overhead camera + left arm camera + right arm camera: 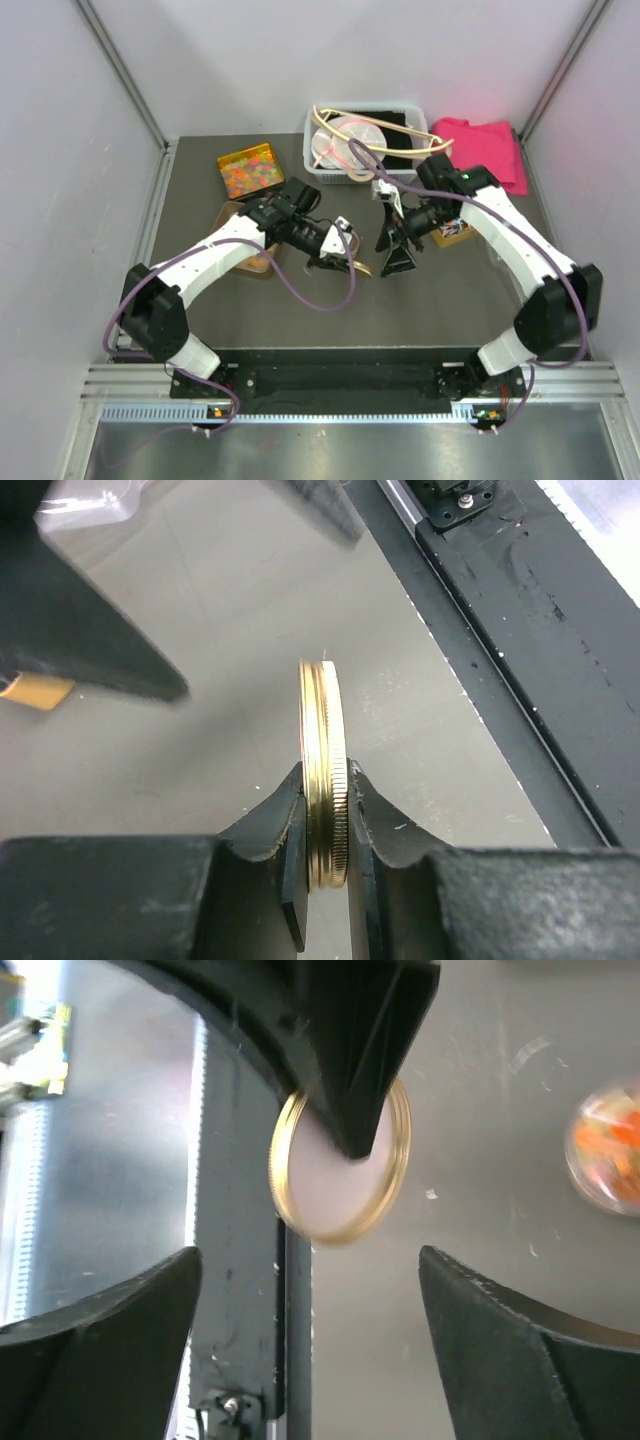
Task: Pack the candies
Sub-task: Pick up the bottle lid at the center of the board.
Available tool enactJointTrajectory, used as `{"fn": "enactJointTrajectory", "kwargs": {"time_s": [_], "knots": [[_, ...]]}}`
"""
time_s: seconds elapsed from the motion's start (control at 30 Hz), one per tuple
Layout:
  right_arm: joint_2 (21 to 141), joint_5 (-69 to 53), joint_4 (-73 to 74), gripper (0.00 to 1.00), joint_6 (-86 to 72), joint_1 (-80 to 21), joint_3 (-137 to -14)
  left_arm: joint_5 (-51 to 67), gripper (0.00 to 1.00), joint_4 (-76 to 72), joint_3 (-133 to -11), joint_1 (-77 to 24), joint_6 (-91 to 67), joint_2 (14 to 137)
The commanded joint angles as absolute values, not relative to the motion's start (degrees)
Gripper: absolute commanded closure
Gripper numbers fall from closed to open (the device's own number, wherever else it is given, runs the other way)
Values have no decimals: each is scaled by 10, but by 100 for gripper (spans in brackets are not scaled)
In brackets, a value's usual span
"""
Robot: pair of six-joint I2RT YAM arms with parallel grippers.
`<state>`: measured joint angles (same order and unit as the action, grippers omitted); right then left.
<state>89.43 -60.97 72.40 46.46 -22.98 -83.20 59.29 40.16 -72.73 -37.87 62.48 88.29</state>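
Observation:
The candies (248, 174) lie as a mixed orange, yellow and pink heap in an open gold tin (222, 162) at the back left. More candies fill a round clear container (610, 1155), which sits partly hidden under my left arm (258, 264). My left gripper (343, 262) (325, 780) is shut on the edge of a round gold lid (325, 740) and holds it upright above the table. My right gripper (398, 250) (310, 1260) is open and empty, just right of the lid (340, 1175), and faces its flat side.
A white basket (410, 112) with ribbon rolls stands at the back centre. A pink cloth (485, 145) lies at the back right. A small tin (455, 232) sits under my right arm. The black front rail (540, 630) runs along the near edge.

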Motion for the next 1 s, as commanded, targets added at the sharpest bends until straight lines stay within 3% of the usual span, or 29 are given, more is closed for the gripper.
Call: {"fn": "enactJointTrajectory", "kwargs": {"time_s": [0.0,0.2,0.4,0.67,0.97], "knots": [[801,-514,606,7,374,-225,-794,601,99,368,-715,-380,582,872],[675,-356,402,5,273,-224,-672,588,99,264,-690,-374,462,871],[564,-262,298,2,249,-228,-578,566,100,136,-669,-360,301,879],[546,-151,331,1,317,-300,-583,569,100,56,-690,-335,116,928],[556,-112,372,1,395,-365,-624,546,100,-79,-694,-305,-108,943]]}}
